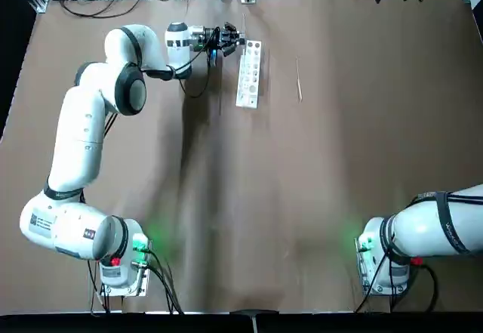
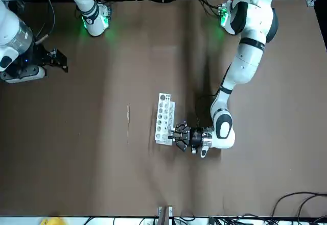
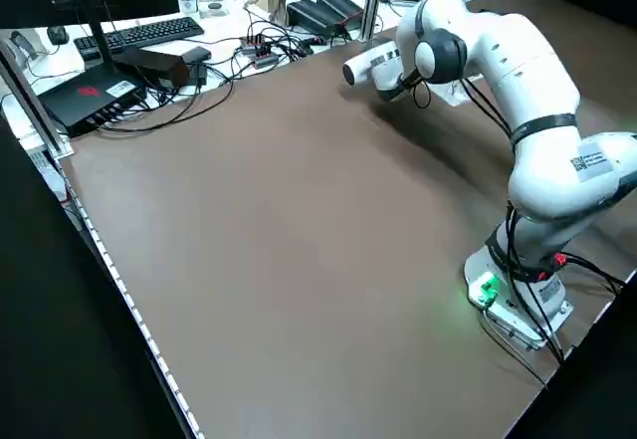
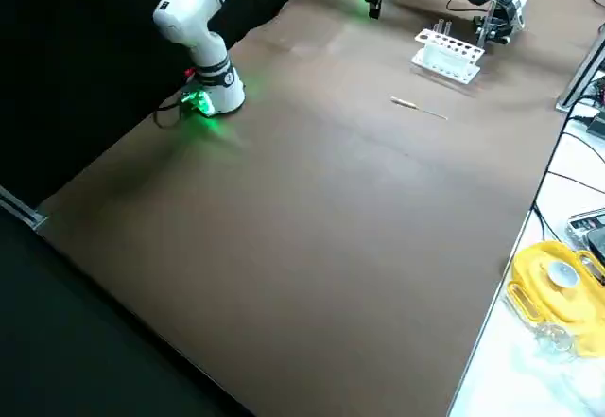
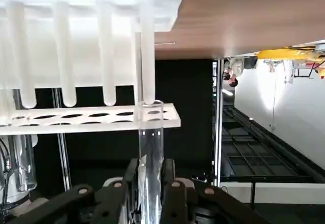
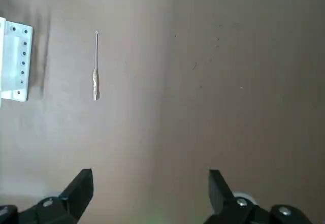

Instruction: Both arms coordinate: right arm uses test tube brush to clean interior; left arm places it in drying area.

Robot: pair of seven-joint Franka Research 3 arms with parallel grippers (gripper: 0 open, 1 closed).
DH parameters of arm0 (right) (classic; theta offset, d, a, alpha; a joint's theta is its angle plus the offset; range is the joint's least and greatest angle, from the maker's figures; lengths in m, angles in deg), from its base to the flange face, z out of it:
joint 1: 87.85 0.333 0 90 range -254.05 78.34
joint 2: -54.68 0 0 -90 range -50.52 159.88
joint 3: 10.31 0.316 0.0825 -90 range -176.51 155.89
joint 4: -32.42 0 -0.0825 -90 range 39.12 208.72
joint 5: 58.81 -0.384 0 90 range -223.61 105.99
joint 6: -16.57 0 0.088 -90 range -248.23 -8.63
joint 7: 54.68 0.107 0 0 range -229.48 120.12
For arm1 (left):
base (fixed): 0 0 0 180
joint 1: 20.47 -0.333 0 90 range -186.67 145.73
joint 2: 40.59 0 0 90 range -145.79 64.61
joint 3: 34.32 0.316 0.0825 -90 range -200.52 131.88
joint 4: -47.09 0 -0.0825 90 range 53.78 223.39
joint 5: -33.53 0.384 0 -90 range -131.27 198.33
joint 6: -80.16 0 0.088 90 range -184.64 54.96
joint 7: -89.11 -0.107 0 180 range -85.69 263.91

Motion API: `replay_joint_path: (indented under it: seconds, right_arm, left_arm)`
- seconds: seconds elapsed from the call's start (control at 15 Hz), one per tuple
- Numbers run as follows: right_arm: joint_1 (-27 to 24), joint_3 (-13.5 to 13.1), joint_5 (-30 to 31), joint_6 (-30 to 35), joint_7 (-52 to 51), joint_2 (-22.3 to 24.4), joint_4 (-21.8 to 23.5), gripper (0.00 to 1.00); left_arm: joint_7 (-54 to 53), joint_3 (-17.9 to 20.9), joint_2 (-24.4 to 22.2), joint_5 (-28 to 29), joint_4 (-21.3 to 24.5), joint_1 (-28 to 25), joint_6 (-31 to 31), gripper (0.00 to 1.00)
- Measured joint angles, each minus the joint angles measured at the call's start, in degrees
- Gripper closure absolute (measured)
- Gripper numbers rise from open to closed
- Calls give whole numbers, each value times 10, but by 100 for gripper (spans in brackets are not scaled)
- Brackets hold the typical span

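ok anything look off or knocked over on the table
Nothing looks spilled, broken or toppled. The rack stands upright, the left gripper closed on a glass tube at its end, and the test tube brush lies flat beside the rack.

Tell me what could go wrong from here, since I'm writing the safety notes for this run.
The left gripper is closed on a clear tube right at the white rack, so a sideways move might knock the rack or crack the glass. The thin brush lies flat, so the open right gripper may fumble it.
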Motion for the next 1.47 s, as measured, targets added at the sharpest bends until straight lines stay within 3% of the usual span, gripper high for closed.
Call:
replay_joint_path:
  seconds: [1.47]
  right_arm:
    - [1,0,4,-4,0,0,0,0]
  left_arm:
    - [-25,0,14,-9,-3,3,-3,77]
